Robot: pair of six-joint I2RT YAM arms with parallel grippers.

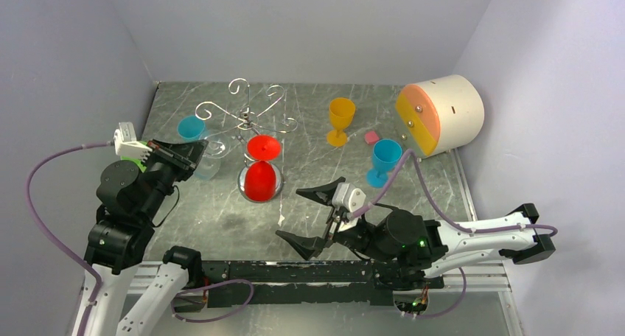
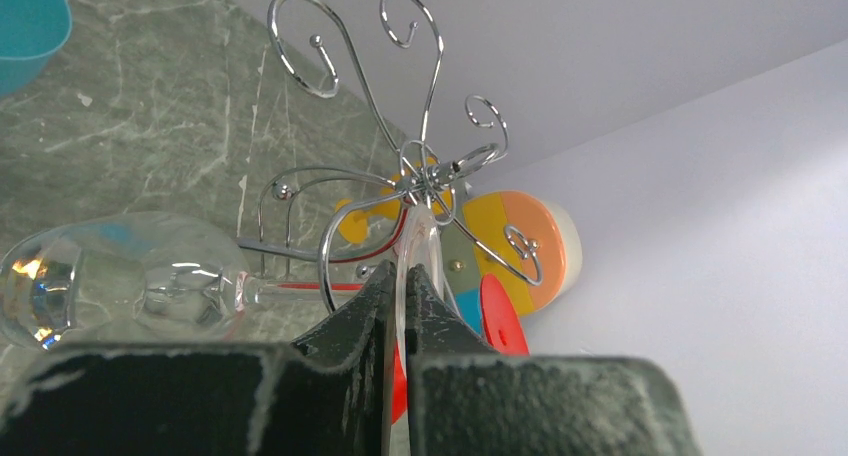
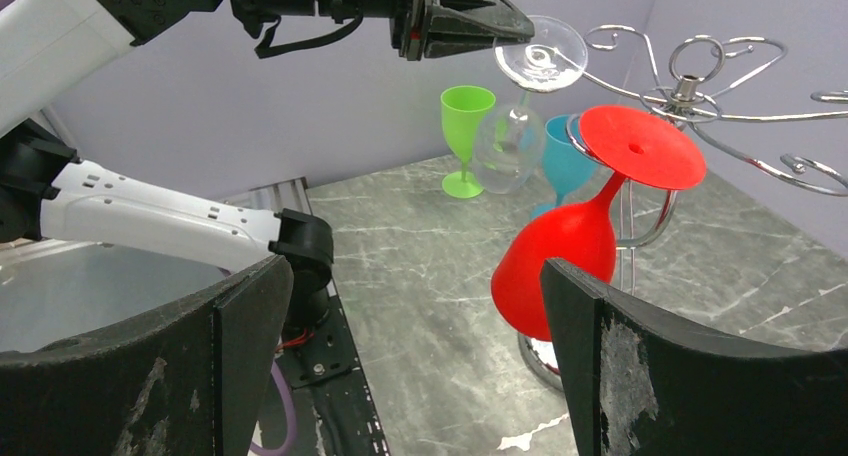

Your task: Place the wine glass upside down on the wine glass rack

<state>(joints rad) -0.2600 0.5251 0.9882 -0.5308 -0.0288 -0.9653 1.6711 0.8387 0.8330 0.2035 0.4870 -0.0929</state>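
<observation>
Two grippers in play, only one loaded. My left gripper (image 3: 500,26) is clamped on the clear wine glass (image 3: 512,136), fingers pinched together on the edge of its round foot. In the left wrist view the foot sits edge-on between my fingers, with the stem and bowl running off to the left.

The glass hangs foot-up, bowl-down and tilted, well above the table (image 1: 309,181). From the right wrist camera its foot is level with the scroll arms of the wine glass rack (image 3: 690,86) and just beside the nearest curl. Can't tell if they touch. From above, the glass is just left of the rack, over the rack's left side.

One arm of the rack carries a red glass (image 1: 259,177), hung upside down with its foot on top and its bowl just above the shiny round base.

My right gripper (image 1: 317,218) has its jaws spread wide and holds nothing. It hovers over the near part of the table, right of the rack base and apart from it, pointing toward the rack.

Beyond the held glass, the right wrist view shows a green glass (image 3: 465,136) upright on the table.
</observation>
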